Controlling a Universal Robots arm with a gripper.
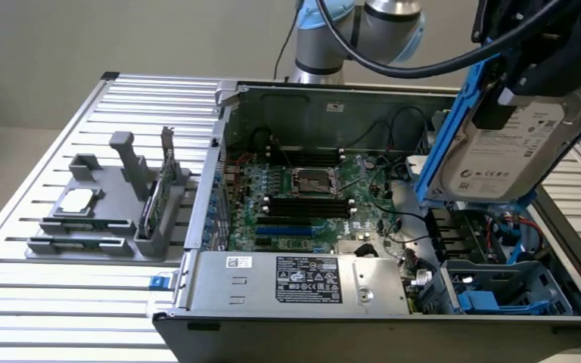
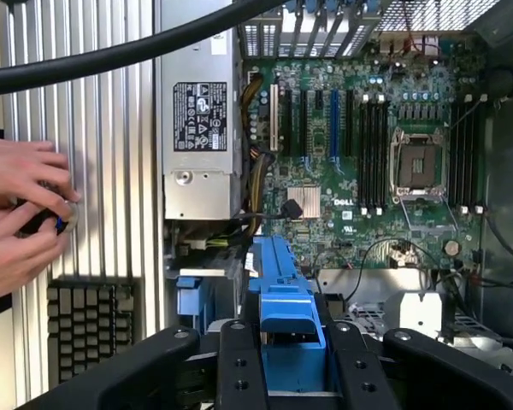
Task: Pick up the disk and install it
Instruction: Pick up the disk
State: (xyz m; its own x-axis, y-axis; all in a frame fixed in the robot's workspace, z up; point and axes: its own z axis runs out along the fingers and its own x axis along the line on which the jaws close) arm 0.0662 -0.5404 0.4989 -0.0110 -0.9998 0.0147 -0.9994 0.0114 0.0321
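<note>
Already lifted, the disk (image 1: 507, 151) hangs pinched in the claw (image 1: 517, 87) above the open computer case (image 1: 270, 283); installing remains.

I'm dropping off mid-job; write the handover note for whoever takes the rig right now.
Hand: shut on the disk, gripping its blue carrier rails.
Disk: held in the air, tilted, label showing, above the open computer case at the exterior view's right.
Done: disk picked up.
Left: disk not yet installed in the case.
Note: a person's hands are over the table beside the case, near a keyboard.
</note>
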